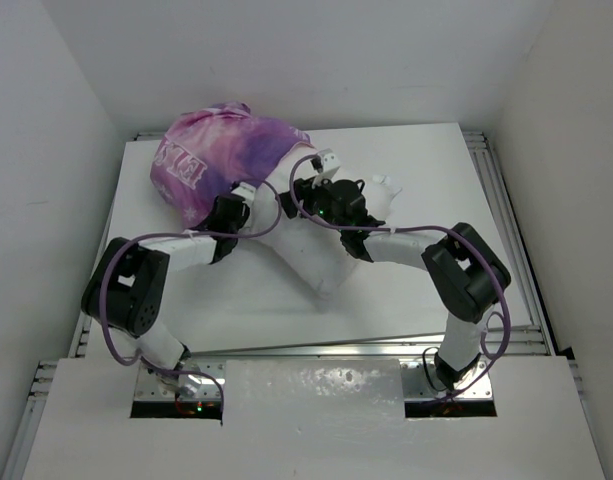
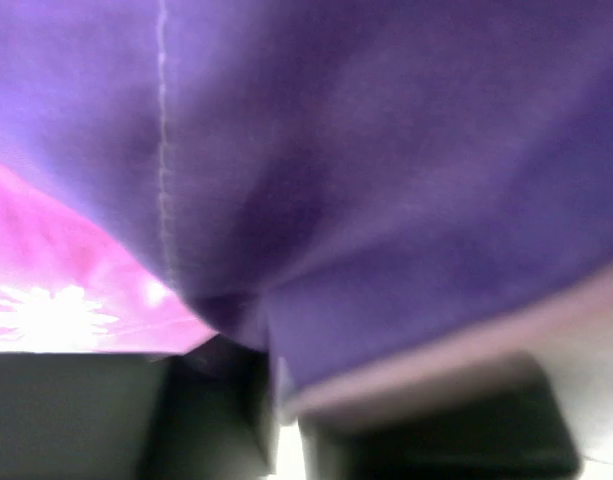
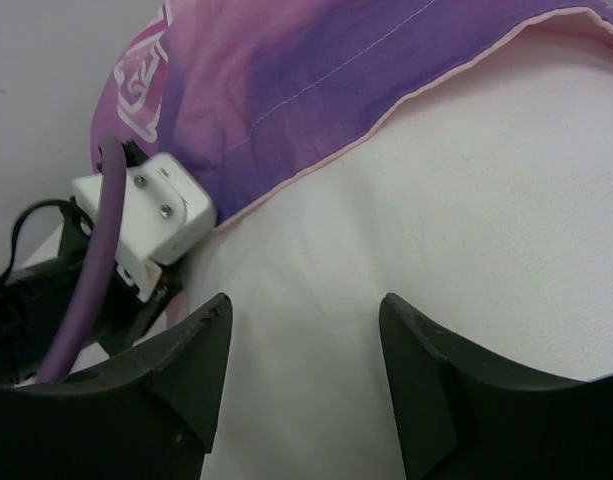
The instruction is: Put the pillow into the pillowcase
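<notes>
A: From above, where does the pillow lie?

B: The pillowcase [image 1: 221,155] is bunched at 11 o'clock on the tabletop [image 1: 436,180] with one end of the pillow [image 1: 316,255] inside. The bare white end sticks out toward 5 o'clock. The left gripper [image 1: 244,190] is at the case's mouth. The right gripper [image 1: 321,160] is near it, at its 2 o'clock, over the pillow.

A: And the left wrist view?

B: Blurred purple cloth fills it. The two fingers sit almost together at 6 o'clock with a fold drawn down between them, so the left gripper looks clenched on the pillowcase.

A: The right wrist view?

B: The right gripper's fingers stand apart, released, over bare pillow. The pink hem [image 3: 406,110] runs across at 12 o'clock, not between them.

A: How should the step go?

B: Probably the left should draw its hem toward 5 o'clock along the pillow while the right takes the hem's other side. Pulling one side alone would likely skew and bunch the case.
</notes>
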